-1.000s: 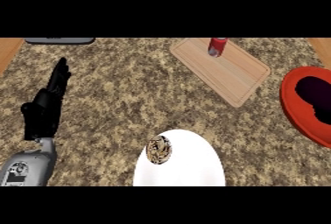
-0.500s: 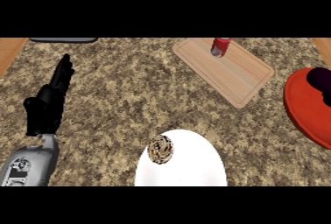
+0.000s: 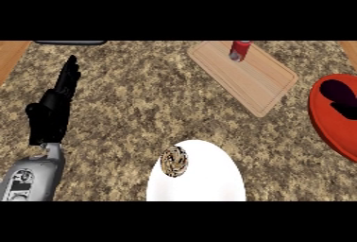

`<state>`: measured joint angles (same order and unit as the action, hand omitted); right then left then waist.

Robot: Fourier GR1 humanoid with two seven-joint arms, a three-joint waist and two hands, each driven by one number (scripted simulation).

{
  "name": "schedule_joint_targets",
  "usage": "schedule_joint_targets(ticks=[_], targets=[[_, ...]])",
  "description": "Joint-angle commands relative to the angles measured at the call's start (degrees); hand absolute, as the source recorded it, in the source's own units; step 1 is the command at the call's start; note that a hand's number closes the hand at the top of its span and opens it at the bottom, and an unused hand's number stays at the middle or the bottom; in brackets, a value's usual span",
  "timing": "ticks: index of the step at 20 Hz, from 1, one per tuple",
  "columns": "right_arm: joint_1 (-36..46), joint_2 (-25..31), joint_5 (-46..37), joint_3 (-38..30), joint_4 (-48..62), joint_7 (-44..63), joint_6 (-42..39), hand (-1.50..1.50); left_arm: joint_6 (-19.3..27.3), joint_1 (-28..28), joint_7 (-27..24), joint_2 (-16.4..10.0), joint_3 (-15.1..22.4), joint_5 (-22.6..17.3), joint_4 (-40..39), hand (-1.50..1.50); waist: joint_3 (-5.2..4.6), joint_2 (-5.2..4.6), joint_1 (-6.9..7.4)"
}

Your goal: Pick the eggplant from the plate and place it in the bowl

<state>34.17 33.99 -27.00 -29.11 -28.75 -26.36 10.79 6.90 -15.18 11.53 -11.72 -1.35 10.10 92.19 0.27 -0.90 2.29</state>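
Head view shows the eggplant (image 3: 174,161) lying in the red dish at the right, well apart from the white dish (image 3: 209,182) at the near edge of the table (image 3: 153,104). The left robot hand (image 3: 50,116) rests at the left, fingers straight, holding nothing. The right robot hand shows at the right edge, by the eggplant. Elongated and smooth-skinned, the eggplant probably handles light and rolls easily, so fingers and thumb should close across its middle.
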Motion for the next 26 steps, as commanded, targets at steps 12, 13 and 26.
schedule_joint_targets(ticks=[12, 13, 26], targets=[[0.0, 12.0, 12.3, -11.0, 14.2, -12.9, -17.2, -1.50, -1.8, 4.8, -2.4, -1.1, -1.9, -0.8, 0.9, 0.00, -0.10, 0.52, -1.23], [-1.4, 12.1, 13.4, -11.5, 13.7, -13.8, -18.4, -1.50, -0.1, 2.1, -0.4, 0.0, -1.5, 0.5, 0.0, 0.00, -0.14, 0.64, -1.84], [-14.0, 19.1, 18.9, -12.9, 14.6, -24.2, -39.5, -1.50, -1.9, 2.1, -3.7, -0.6, -3.3, -0.6, -1.9, 0.00, -0.13, 0.65, -1.97]])
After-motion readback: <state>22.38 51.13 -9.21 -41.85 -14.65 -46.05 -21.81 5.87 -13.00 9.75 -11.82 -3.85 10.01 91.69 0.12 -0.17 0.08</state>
